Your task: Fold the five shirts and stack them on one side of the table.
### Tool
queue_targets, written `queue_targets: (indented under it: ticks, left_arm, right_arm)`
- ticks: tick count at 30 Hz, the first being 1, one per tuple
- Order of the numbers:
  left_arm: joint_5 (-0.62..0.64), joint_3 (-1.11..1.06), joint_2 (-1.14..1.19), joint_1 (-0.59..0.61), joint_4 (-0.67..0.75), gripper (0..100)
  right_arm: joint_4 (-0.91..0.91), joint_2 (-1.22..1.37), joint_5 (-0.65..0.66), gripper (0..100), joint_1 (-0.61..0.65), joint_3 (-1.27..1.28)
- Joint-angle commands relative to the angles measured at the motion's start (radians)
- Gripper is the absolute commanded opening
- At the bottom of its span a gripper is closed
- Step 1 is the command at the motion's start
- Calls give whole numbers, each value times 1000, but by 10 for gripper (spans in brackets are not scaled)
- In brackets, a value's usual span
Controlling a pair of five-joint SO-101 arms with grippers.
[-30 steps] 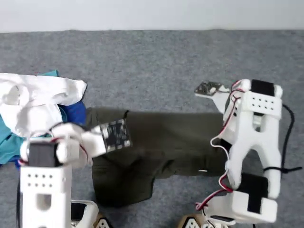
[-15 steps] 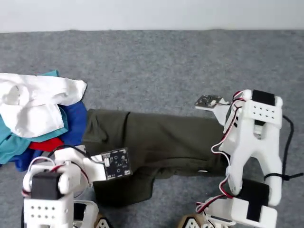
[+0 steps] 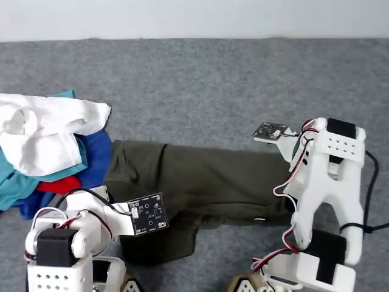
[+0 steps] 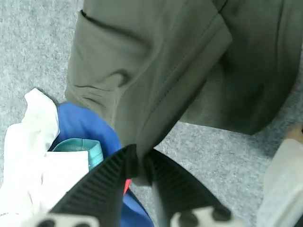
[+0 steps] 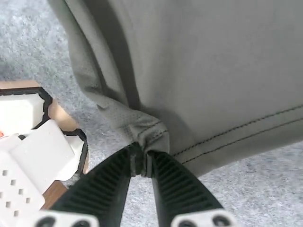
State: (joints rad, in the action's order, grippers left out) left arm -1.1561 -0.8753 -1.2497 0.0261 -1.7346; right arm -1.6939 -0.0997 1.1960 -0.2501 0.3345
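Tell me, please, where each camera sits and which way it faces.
High view: fixed above, looking down on the table, the left arm, the right arm, the olive shirt between them and a pile of shirts.
Left wrist view: on that wrist, looking along the left end effector, shut on a fold of the olive shirt.
Right wrist view: on that wrist, looking along the right end effector, shut on the shirt's hem.
All three share the olive shirt.

I count five: olive shirt (image 3: 206,182), white shirt (image 3: 42,131), teal shirt (image 3: 12,182), blue shirt (image 3: 97,155), red shirt (image 3: 58,184). My left gripper (image 4: 141,165) and right gripper (image 5: 142,158) make two.
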Motion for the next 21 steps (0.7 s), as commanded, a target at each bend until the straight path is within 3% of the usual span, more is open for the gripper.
queue_targets:
  ticks: [1, 14, 18, 21]
  left_arm:
    - [-11, 41, -5, 0, -23, 14]
    - [-11, 41, -5, -2, -23, 22]
    - [8, 44, -6, 9, -23, 146]
    - [104, 94, -6, 5, -23, 184]
  right_arm:
    - [16, -48, 9, 9, -15, -12]
    - [45, -54, 9, 28, -12, -11]
    - [8, -56, 6, 177, -12, -20]
    - [-31, -56, 3, 316, -15, -55]
